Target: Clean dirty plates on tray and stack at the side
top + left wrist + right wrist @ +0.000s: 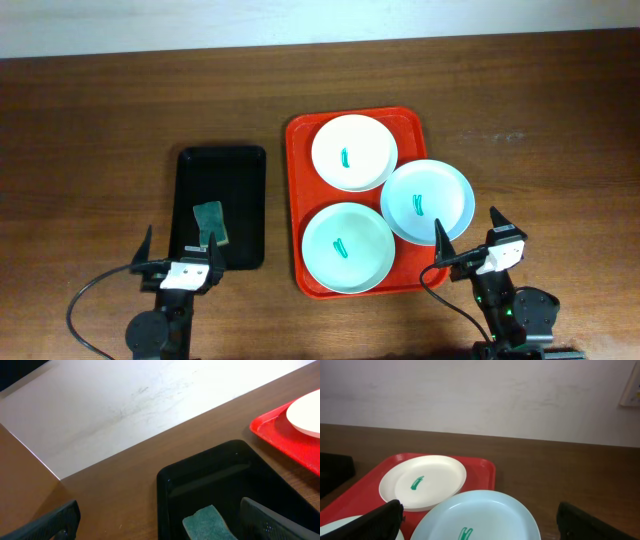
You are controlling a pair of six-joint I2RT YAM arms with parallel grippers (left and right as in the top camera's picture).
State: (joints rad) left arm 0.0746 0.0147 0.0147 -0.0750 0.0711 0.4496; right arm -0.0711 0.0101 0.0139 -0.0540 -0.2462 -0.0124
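Three dirty plates (348, 153) (green-smeared) on one tray (300, 200), one sponge (209, 222), probably, left end effector (180, 235), right end effector (465, 216), both splayed

White plate (365, 143), mint plate (362, 236) and rim-overhanging blue plate (442, 194), each green-smeared, lie on the red tray (298, 190).

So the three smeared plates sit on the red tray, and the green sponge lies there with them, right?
Not quite. The plates are on the red tray, but the green sponge lies in the black tray beside it, as the overhead view shows.
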